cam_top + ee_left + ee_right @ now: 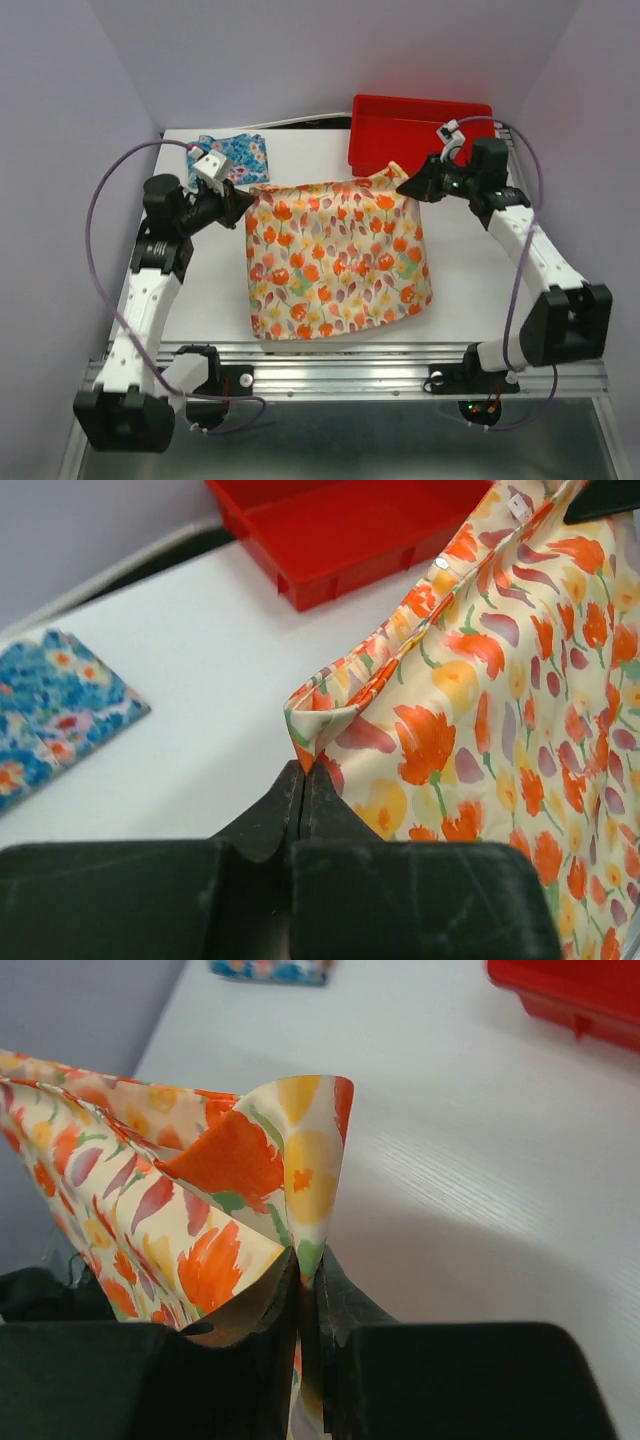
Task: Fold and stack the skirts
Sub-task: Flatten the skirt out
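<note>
Fingertips [268,815] of the left gripper [303,770] are pressed together on a folded-over corner of the cream-yellow skirt [340,260]. The cloth bunches into a small peak just past the tips. The right gripper [303,1255] is the same, its tips clamped on the opposite corner, where the fabric flares up like a little cone above them. Neither pair shows a wide gap, and both still hold the cloth.

Between the two grippers runs the stitched edge of the skirt. It is raised at each pinched corner, and the rest hangs in the air on the near side of the fingers, towards the arm bases.

I expect this fabric to be light, thin and limp (it creases at the slightest pinch). It will sag wherever it isn't held, and a one-sided pull would skew it. The seamed corners are the sensible place to hold, since the doubled hem gives the pads something firmer to bite. I'd carry both corners together to keep the fold line straight.

Off to the outer side of the left fingers lies the blue skirt [50,705], flat, seemingly folded and apart from the cream one. Beyond the held edge, nearer the right fingers, sits the red tray [350,530].
</note>
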You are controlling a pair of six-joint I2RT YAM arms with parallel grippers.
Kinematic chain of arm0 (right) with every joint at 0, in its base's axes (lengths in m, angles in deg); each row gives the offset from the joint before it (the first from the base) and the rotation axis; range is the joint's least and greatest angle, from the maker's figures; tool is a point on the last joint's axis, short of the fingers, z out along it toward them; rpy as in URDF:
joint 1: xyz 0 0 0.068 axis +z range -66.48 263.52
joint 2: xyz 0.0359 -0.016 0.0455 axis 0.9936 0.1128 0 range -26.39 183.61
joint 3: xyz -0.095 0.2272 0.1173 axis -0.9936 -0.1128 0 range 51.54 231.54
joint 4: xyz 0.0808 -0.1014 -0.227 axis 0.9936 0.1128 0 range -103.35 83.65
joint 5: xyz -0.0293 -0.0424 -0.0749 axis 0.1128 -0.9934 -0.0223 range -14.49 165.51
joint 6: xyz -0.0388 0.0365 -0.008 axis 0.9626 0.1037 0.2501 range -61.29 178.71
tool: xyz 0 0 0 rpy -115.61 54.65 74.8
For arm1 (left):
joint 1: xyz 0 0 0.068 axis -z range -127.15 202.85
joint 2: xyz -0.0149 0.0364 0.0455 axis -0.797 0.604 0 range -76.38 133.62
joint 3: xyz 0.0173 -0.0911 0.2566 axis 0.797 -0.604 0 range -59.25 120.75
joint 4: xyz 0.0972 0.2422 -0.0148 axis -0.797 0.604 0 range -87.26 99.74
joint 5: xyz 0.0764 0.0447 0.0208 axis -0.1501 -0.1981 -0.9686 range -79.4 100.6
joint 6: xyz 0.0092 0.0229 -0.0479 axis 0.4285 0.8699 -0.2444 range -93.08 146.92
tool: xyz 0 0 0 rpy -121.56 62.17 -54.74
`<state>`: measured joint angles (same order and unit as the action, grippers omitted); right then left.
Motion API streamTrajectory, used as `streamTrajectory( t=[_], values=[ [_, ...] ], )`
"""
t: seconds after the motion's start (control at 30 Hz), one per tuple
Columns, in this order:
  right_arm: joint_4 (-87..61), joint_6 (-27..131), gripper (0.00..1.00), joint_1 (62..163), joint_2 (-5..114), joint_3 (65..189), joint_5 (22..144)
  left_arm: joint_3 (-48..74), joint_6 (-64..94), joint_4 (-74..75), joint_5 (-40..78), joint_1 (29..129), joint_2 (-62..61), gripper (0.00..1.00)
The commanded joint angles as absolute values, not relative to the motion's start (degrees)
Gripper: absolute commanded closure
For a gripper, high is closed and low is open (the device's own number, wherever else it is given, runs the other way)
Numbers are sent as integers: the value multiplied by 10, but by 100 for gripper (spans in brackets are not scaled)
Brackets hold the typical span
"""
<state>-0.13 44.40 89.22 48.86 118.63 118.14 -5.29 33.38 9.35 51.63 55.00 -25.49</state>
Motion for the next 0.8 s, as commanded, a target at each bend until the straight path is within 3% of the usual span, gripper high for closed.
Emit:
streamTrajectory(
  t=[0.0, 0.13, 0.3, 0.5, 0.67, 0.77],
  values=[
    [-20, 404, 68, 886, 602, 1203, 1130, -43, 318, 60, 446, 565, -127, 74],
    [61, 408, 25, 886, 732, 1289, 1049, 6, 316, 60, 364, 569, 19, 28],
    [75, 461, 21, 886, 751, 1337, 979, 47, 318, 59, 339, 550, 49, 13],
    [92, 493, 36, 886, 734, 1324, 1041, 3, 322, 55, 366, 548, -2, 13],
    [117, 493, 51, 886, 738, 1286, 1098, -35, 323, 91, 419, 548, -6, 23],
    [118, 495, 52, 886, 745, 1256, 1120, -63, 316, 95, 446, 548, -7, 29]
  ],
)
